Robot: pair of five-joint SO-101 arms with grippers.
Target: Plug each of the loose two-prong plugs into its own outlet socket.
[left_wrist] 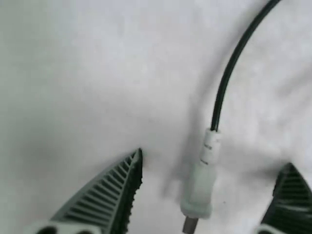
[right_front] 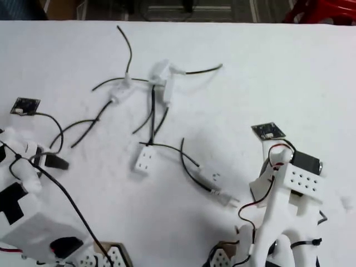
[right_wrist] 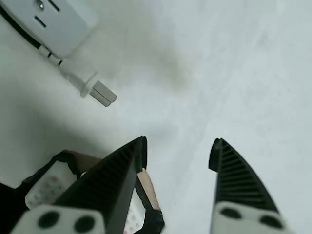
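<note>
My left gripper is open low over the white table, one finger on each side of a loose white two-prong plug on a black cord. From above, this gripper is at the left edge. My right gripper is open and holds nothing. It hangs a short way from another loose white plug, whose prongs point toward it, and a white outlet socket lies just behind. From above, that plug and socket lie left of the right arm.
A second white outlet block lies mid-table. A tangle of white plugs and sockets with black cords is farther back. Small dark boards are the wrist cameras. The arm bases line the near edge.
</note>
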